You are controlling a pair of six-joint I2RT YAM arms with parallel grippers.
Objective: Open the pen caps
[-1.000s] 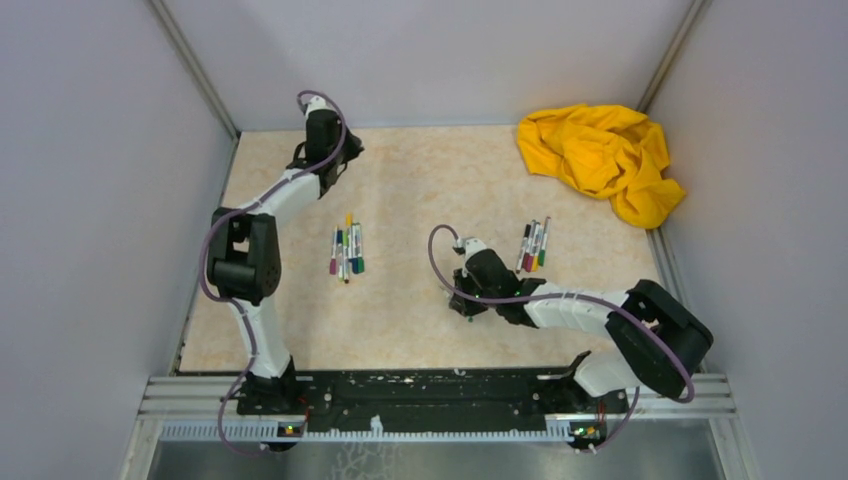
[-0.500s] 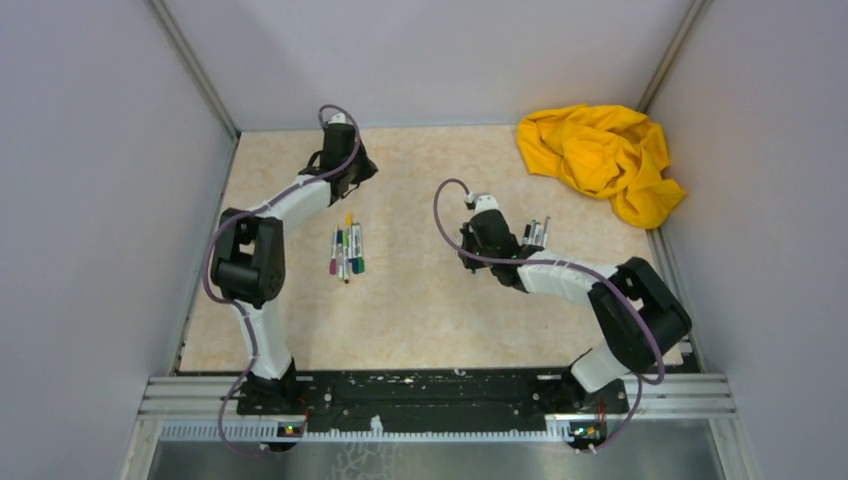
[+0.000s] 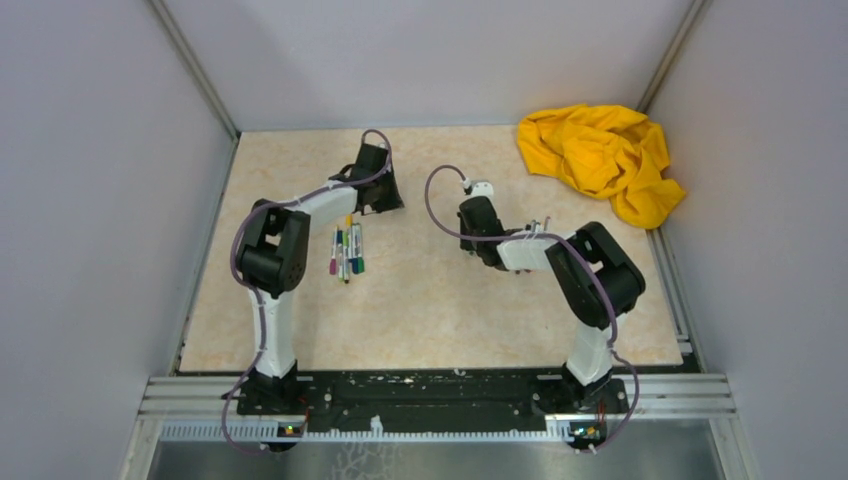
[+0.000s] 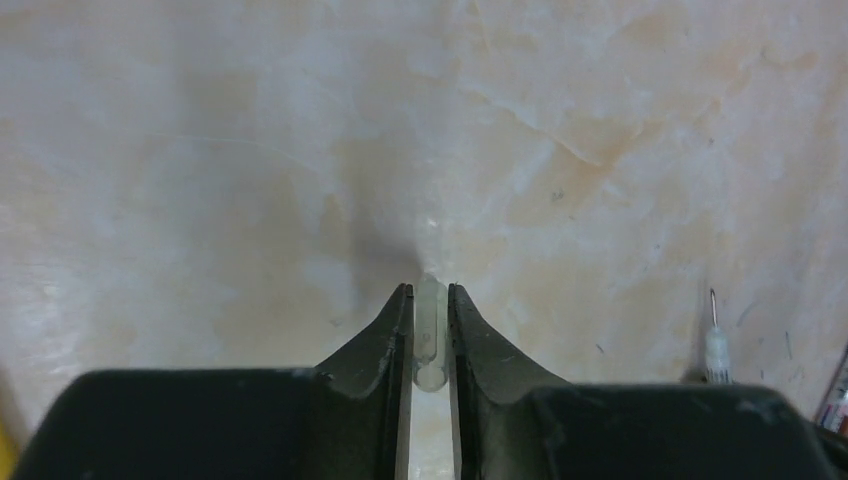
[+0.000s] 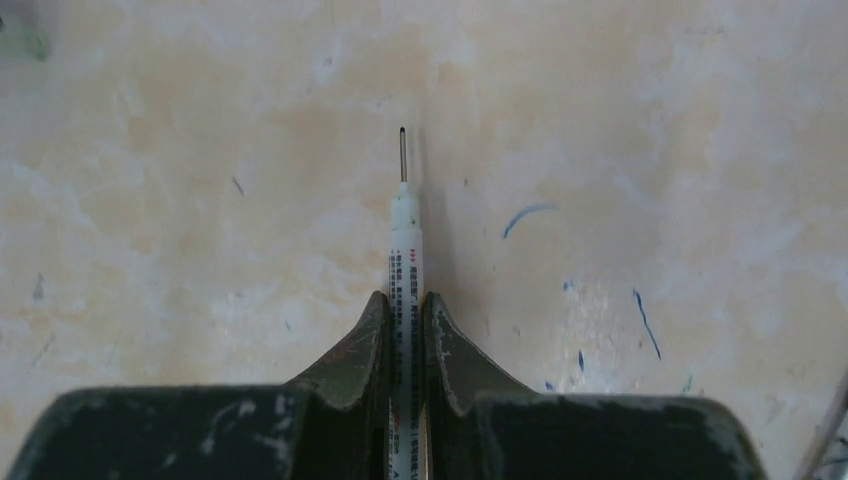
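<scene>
While the right gripper is clamped on a thin white plastic pen barrel, bare dark nib pointing away over the beige marbled tabletop, the left gripper stands narrow around a small pale translucent plastic cap. Gripped or loose, cannot tell. Coloured bullet-shaped pen caps sit on a row of pens left of table centre. A crumpled yellow cloth lies in the far right corner.

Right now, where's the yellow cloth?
In the top view, the yellow cloth lies crumpled in the far right corner of the table, far from the pens on the left.
</scene>
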